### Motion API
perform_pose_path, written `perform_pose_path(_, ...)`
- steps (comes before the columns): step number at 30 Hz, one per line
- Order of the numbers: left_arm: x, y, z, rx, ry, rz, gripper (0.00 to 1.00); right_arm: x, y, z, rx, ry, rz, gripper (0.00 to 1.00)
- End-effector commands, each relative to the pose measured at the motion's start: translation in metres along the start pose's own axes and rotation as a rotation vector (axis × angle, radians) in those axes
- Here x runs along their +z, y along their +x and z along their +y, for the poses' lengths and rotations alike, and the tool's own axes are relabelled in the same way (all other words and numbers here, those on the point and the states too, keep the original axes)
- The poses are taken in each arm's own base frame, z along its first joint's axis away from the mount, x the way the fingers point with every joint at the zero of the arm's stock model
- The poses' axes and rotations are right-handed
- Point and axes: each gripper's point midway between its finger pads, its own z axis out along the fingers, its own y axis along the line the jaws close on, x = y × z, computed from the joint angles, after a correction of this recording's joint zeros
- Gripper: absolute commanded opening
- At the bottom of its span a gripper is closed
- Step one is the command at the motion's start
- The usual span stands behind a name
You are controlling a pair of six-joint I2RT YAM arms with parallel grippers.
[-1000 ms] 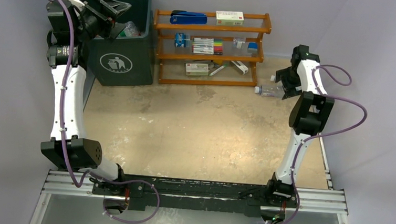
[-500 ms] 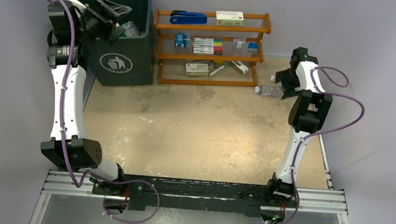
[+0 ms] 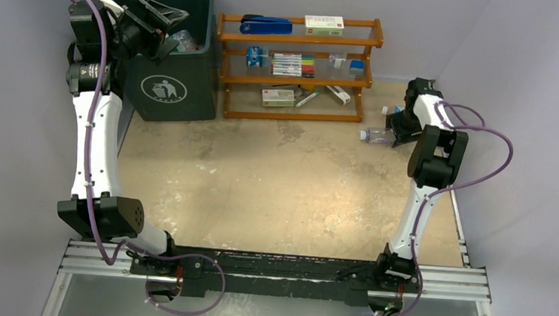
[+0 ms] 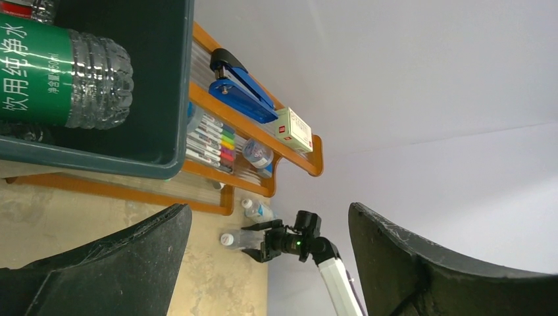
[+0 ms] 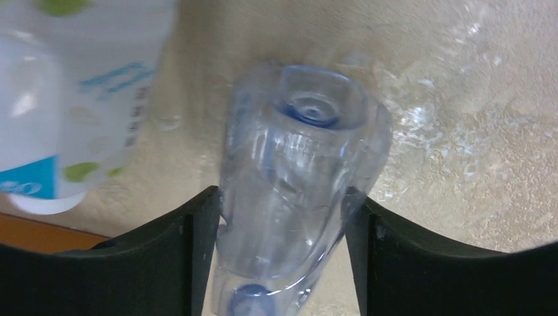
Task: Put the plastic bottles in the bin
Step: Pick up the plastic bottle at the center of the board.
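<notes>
A clear plastic bottle (image 3: 375,136) (image 5: 299,171) lies on the table at the far right. My right gripper (image 3: 397,129) (image 5: 283,204) is shut on it, a finger pressed to each side. Close beside it lies a second bottle (image 5: 72,99) (image 4: 258,210) with a white and blue label. The dark green bin (image 3: 166,83) stands at the back left and holds bottles, one of them green-labelled (image 4: 59,79). Over the bin's left rim my left gripper (image 3: 173,28) (image 4: 270,210) hangs open, with nothing between its fingers.
An orange-brown wooden rack (image 3: 300,39) with a blue stapler, markers and small boxes stands right of the bin, along the back wall. The labelled bottle lies between the rack's right end and my right gripper. Grey walls close in on both sides.
My right gripper has dropped toward the table and closed its jaws onto the clear bottle. The left arm has hardly moved.
</notes>
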Motion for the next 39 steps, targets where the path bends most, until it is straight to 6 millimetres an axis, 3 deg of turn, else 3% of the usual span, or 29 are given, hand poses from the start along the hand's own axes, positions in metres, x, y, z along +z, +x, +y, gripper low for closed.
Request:
perform_pose_path(1, -0.01, -0.002, -0.028, 0.067, 0.063, -0.019, 0.89, -0.025, 0.0, -0.008, -0.018, -0.039, -0.028, 0.65)
perform_pose_path(3, -0.008, 0.003, -0.028, 0.067, 0.064, -0.007, 0.89, -0.026, 0.006, -0.015, -0.042, -0.037, -0.024, 0.6)
perform_pose_path(11, -0.005, 0.031, -0.03, 0.069, 0.074, 0.076, 0.89, -0.04, 0.037, -0.034, -0.2, -0.095, 0.014, 0.19)
perform_pose_path(14, -0.007, 0.037, -0.037, 0.068, 0.1, 0.091, 0.89, -0.053, 0.049, -0.034, -0.267, -0.173, 0.035, 0.19)
perform_pose_path(19, -0.011, 0.044, -0.054, 0.029, 0.195, 0.107, 0.89, -0.095, 0.059, -0.024, -0.358, -0.37, 0.04, 0.19)
perform_pose_path(27, -0.015, 0.067, -0.083, 0.005, 0.327, 0.19, 0.89, -0.183, 0.072, -0.004, -0.477, -0.668, 0.036, 0.18)
perform_pose_path(35, -0.02, 0.094, -0.101, -0.062, 0.455, 0.271, 0.89, -0.307, 0.083, 0.024, -0.619, -1.039, -0.045, 0.21)
perform_pose_path(38, -0.02, 0.112, -0.111, 0.006, 0.46, 0.299, 0.89, -0.345, 0.094, 0.032, -0.688, -1.146, -0.043, 0.21)
perform_pose_path(39, -0.017, 0.122, -0.105, 0.039, 0.407, 0.321, 0.89, -0.356, 0.098, 0.035, -0.705, -1.17, -0.039, 0.21)
